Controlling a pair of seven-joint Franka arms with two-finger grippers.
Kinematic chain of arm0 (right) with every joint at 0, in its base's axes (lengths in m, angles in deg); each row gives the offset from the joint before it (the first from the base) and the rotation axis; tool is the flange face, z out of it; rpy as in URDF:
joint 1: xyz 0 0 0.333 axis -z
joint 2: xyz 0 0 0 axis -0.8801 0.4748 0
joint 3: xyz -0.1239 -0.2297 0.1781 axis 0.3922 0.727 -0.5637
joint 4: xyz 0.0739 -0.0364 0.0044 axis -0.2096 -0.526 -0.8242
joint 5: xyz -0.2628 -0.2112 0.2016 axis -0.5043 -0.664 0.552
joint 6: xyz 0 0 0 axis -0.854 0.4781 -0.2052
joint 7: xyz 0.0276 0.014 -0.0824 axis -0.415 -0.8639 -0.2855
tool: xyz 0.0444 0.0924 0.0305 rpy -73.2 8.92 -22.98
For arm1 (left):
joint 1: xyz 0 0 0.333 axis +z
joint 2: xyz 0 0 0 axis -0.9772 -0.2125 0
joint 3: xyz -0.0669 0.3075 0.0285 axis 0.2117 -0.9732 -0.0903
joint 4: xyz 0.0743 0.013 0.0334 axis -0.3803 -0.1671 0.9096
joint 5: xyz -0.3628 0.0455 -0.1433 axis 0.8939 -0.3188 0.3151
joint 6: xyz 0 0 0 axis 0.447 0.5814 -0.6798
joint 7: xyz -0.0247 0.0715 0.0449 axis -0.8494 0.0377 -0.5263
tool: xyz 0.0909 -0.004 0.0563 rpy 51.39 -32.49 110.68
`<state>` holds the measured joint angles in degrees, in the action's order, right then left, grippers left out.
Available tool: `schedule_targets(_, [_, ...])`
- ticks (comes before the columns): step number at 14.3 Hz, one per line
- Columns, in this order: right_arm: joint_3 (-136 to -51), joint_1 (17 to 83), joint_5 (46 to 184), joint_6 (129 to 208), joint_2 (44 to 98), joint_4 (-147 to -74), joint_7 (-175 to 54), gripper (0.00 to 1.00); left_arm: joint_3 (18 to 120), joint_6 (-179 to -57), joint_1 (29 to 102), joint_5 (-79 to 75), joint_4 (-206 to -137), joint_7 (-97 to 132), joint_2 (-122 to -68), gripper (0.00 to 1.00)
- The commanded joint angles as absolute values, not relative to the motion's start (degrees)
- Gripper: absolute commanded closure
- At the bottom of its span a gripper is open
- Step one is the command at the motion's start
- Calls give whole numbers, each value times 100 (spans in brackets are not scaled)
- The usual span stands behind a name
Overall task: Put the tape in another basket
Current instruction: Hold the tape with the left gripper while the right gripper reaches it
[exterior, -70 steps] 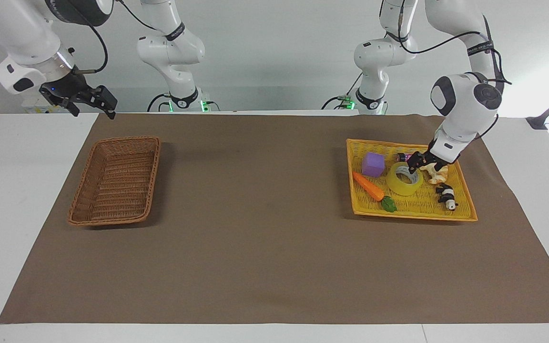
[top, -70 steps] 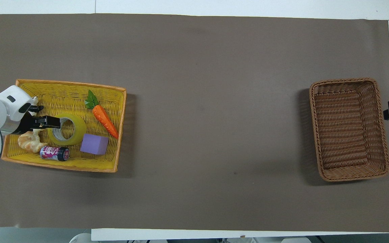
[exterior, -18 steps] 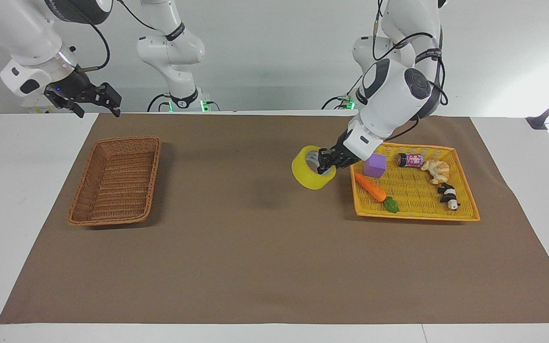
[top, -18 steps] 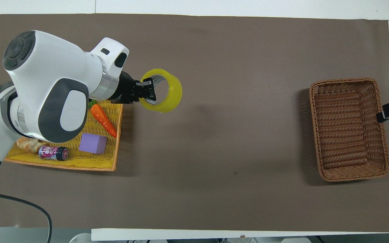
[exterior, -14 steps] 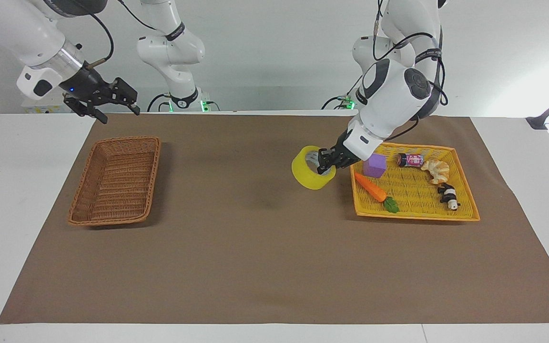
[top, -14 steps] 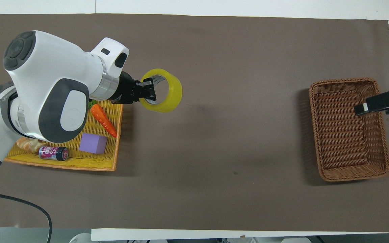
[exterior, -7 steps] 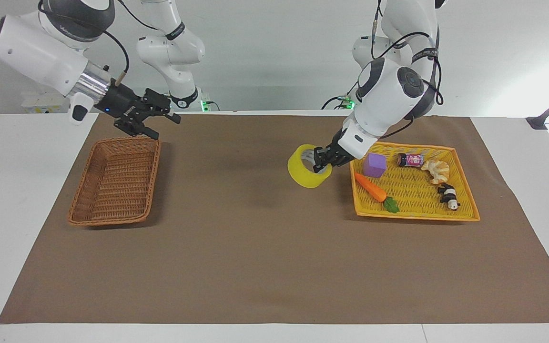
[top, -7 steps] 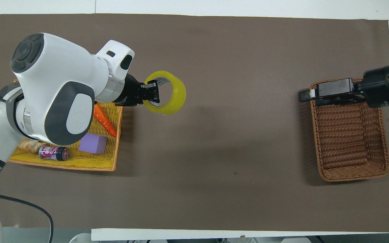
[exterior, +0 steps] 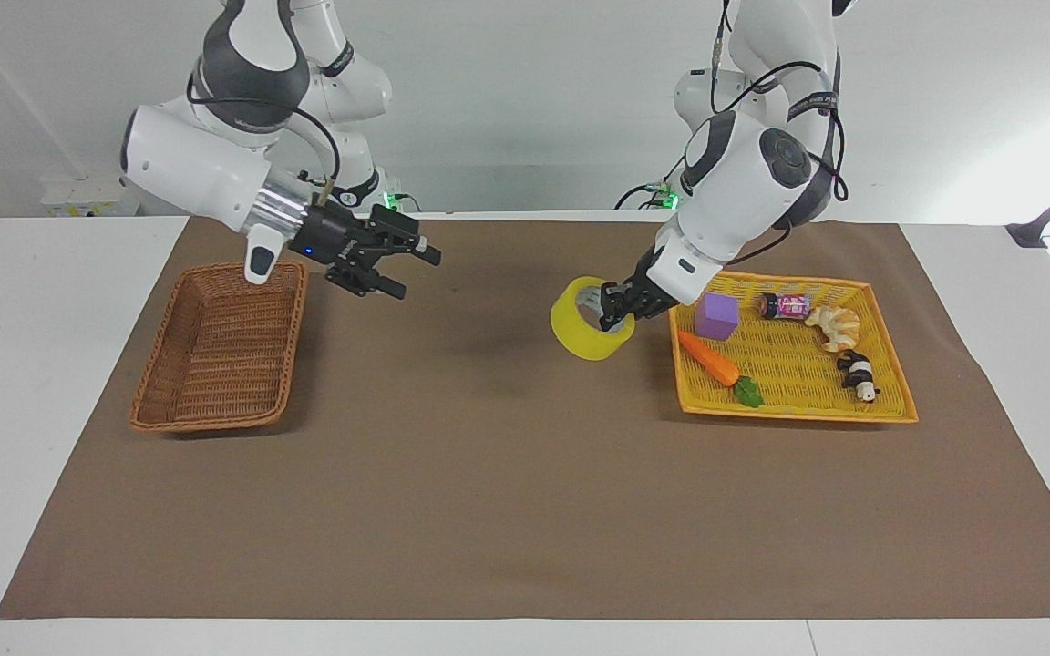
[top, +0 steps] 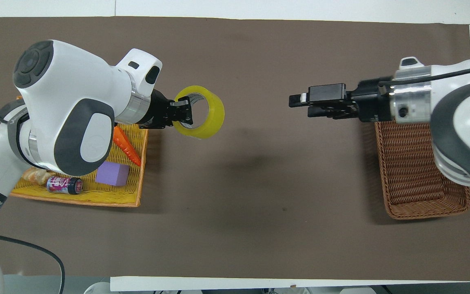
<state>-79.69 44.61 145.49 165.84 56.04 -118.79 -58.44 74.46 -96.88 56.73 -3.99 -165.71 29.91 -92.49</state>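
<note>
The tape [exterior: 581, 343] is a yellow ring held up in the air, over the brown mat beside the yellow tray. My left gripper [exterior: 614, 312] is shut on the tape's rim, with one finger inside the ring; the tape [top: 215, 115] and left gripper [top: 182, 112] also show in the overhead view. The brown wicker basket [exterior: 215, 355] stands empty toward the right arm's end of the table, and shows in the overhead view [top: 414, 175] partly under the right arm. My right gripper [exterior: 411, 271] is open and empty, in the air over the mat between basket and tape, pointing at the tape [top: 300, 106].
The yellow-orange woven tray [exterior: 789, 415] at the left arm's end holds a purple cube [exterior: 715, 316], a carrot [exterior: 707, 357], a small can [exterior: 785, 305], a croissant [exterior: 835, 325] and a panda toy [exterior: 856, 375]. A brown mat [exterior: 507, 492] covers the table.
My right arm has swung from beside the basket, across it, out over the mat toward the tape. My left gripper has held the tape almost still for the last second.
</note>
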Motion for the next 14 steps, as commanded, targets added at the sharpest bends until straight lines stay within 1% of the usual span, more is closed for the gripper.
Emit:
schedule_targets(1, [-7949, 3962, 15106, 17282, 5919, -11938, -5831, 0, 7362, -9700, 5567, -483, -16544, 3127, -9229, 100])
schedule_targets(4, [-7949, 3539, 15598, 17828, 6245, -11841, -5805, 0, 7371, -9701, 5567, -483, -16552, 3127, -9220, 100])
schedule_targets(6, [-7949, 3354, 16046, 17917, 6368, -11780, -5796, 0, 7362, -9709, 5576, -483, -16570, 3118, -9220, 100])
schedule_targets(9, [-7949, 3309, 16153, 17953, 6404, -11709, -5814, 0, 7362, -9709, 5576, -483, -16570, 3118, -9220, 100])
schedule_targets(11, [-7949, 3073, 16145, 18084, 6404, -11709, -5779, 0, 7362, -9709, 5567, -483, -16570, 3127, -9220, 100])
schedule_targets(14, [-7949, 2941, 16145, 18164, 6404, -11709, -5778, 0, 7362, -9709, 5567, -483, -16570, 3109, -9211, 100])
